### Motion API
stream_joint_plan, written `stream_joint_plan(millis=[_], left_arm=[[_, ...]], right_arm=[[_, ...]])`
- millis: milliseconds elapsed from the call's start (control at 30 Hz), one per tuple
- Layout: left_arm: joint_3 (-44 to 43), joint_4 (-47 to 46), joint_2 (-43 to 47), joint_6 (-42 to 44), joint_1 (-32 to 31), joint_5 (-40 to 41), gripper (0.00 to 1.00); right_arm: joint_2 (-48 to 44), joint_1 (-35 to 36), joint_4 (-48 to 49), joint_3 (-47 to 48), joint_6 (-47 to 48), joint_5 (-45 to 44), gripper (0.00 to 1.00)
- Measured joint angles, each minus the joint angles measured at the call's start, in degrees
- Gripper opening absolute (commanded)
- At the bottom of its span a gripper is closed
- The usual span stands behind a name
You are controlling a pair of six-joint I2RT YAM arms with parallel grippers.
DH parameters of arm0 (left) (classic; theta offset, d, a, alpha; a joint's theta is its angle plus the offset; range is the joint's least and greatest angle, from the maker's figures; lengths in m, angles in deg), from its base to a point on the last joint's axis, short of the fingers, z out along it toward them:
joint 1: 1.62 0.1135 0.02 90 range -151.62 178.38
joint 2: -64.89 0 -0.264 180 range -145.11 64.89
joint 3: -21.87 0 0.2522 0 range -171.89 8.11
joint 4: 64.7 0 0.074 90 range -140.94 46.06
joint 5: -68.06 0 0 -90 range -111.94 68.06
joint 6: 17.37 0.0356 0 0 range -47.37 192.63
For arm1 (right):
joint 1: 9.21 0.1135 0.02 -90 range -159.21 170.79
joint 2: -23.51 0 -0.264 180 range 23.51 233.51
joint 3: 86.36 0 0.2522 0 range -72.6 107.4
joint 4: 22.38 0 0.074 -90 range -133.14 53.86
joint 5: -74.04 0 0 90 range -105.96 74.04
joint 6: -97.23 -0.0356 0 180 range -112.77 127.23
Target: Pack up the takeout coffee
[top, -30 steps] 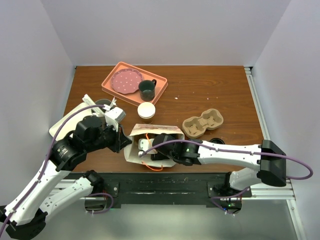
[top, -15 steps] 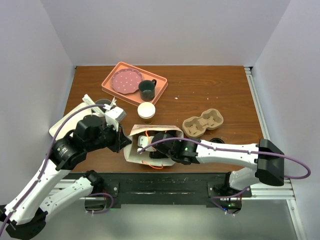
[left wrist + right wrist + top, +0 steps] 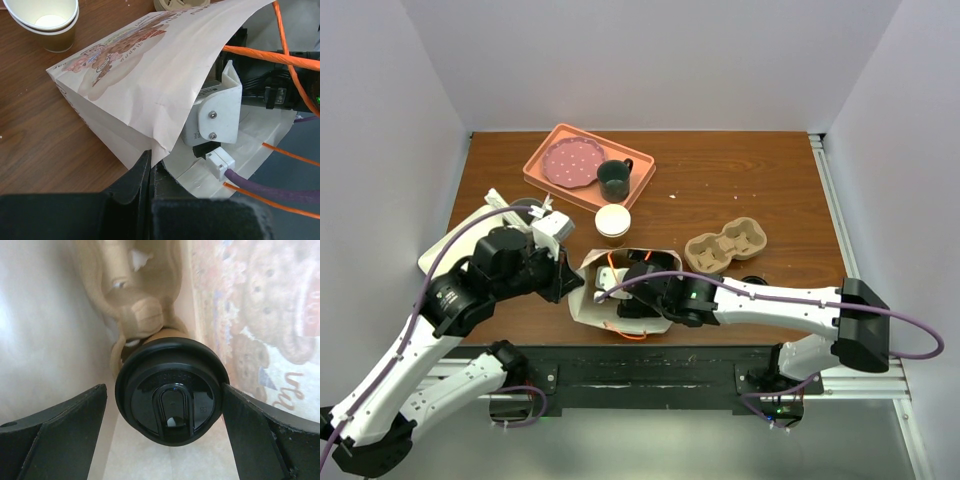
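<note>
Takeout coffee (image 3: 170,397) is sitting in the bag (image 3: 150,90) the left gripper (image 3: 150,170) is pinching, and the wide-open right gripper (image 3: 164,392) is risking clipping it backing out.

Looking down past the left pincer (image 3: 151,167), clamped on the lip of a white paper bag (image 3: 145,85). Standing upright on the wooden tabletop (image 3: 35,130), cookie print on its side wall, mouth gaping upward. Inside that mouth, a white wrist housing (image 3: 217,112) trailing a purple cable (image 3: 270,187), with orange cord handles (image 3: 280,55) crossing over. At top left, near the bag, two stacked paper cups (image 3: 47,22), empty.
</note>
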Motion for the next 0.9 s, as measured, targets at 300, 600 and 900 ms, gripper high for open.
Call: stream_joint_plan(millis=[300,600,900], left_arm=[[-0.66,-0.02,-0.39,-0.02,0.00,0.00,0.00],[-1.18,0.02,-0.74,-0.04,-0.02,-0.02,0.00],[-1.18,-0.13,-0.59,-0.09,0.00,0.00,0.00]], right_arm=[[-0.63,-0.59,-1.11,2.36,-0.96,-0.04,0.98],[-0.63,-0.70,-3.23,3.82,-2.60,-0.44,0.98],[-0.63,-0.96,-4.46,3.80,-4.28,-1.44,0.97]])
